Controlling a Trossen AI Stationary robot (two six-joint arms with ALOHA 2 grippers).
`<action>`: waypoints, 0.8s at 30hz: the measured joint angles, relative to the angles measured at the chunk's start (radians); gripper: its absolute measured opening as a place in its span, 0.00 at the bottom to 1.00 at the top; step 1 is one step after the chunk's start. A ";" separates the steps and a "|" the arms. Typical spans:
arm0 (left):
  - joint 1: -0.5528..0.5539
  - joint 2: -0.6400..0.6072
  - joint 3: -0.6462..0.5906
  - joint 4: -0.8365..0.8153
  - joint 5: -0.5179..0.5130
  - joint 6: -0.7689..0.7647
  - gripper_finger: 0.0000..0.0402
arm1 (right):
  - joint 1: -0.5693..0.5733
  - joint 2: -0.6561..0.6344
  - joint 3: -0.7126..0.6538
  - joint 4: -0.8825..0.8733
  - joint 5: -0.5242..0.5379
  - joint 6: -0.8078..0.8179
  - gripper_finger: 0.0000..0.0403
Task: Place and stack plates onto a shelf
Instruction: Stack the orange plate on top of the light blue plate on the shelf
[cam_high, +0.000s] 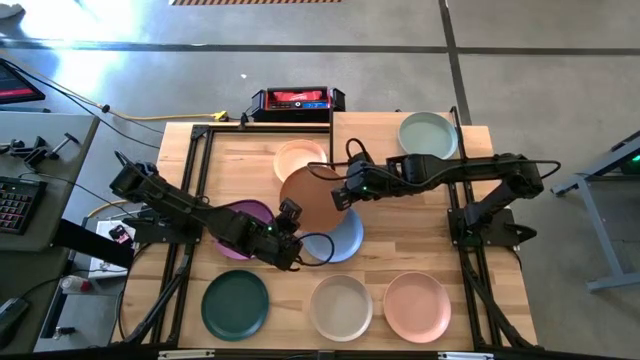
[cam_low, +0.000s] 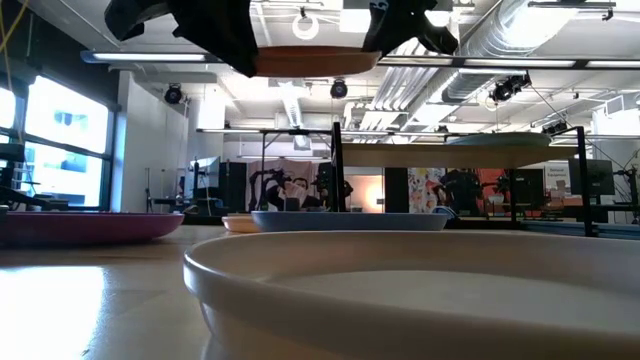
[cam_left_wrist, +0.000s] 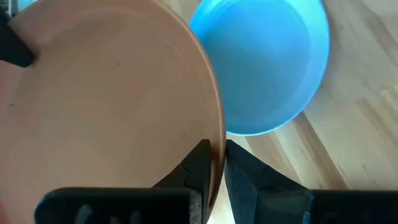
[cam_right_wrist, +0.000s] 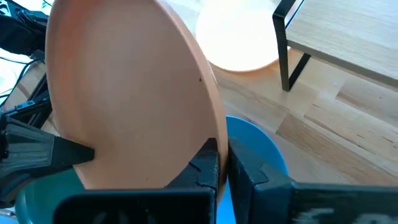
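Observation:
The peach plate (cam_high: 312, 198) hangs in the air over the table's middle, held between both grippers. My left gripper (cam_high: 292, 212) is shut on its near-left rim, and my right gripper (cam_high: 345, 192) is shut on its far-right rim. In the low view the peach plate (cam_low: 310, 62) sits high and level. Below it the blue plate (cam_high: 338, 240) rests on the table. The shelf (cam_high: 470, 140) stands at the far right and carries the sage green plate (cam_high: 428, 135). The cream plate (cam_high: 298, 158) lies on the table beside the shelf. My left gripper pinches the peach plate's rim (cam_left_wrist: 214, 140) between its two fingers, one on the upper face and one on the underside, reaching in at a downward slant from the table's near-left. The plate is lifted clear and about level. My right gripper pinches the opposite rim (cam_right_wrist: 219, 134) of the peach plate the same way, one finger on each face, coming in at a downward slant from the table's right. The plate hangs clear above the blue plate (cam_right_wrist: 261, 149).
The purple plate (cam_high: 243, 225) lies under the left arm. The dark green plate (cam_high: 235, 303), beige plate (cam_high: 341, 306) and pink plate (cam_high: 417, 306) sit in a row along the near edge. The shelf's black leg (cam_right_wrist: 286, 43) stands near the cream plate. A red-and-black box (cam_high: 297, 100) sits at the far edge.

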 joint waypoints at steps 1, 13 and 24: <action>0.001 0.000 0.000 0.001 0.016 0.000 0.09 | -0.001 0.000 0.000 0.000 -0.002 0.000 0.00; 0.050 0.000 0.000 0.005 0.158 -0.224 0.24 | -0.027 0.000 0.000 -0.047 -0.032 -0.023 0.00; 0.050 -0.001 0.000 0.028 0.039 -0.263 0.30 | -0.090 -0.040 0.000 -0.057 -0.055 -0.081 0.00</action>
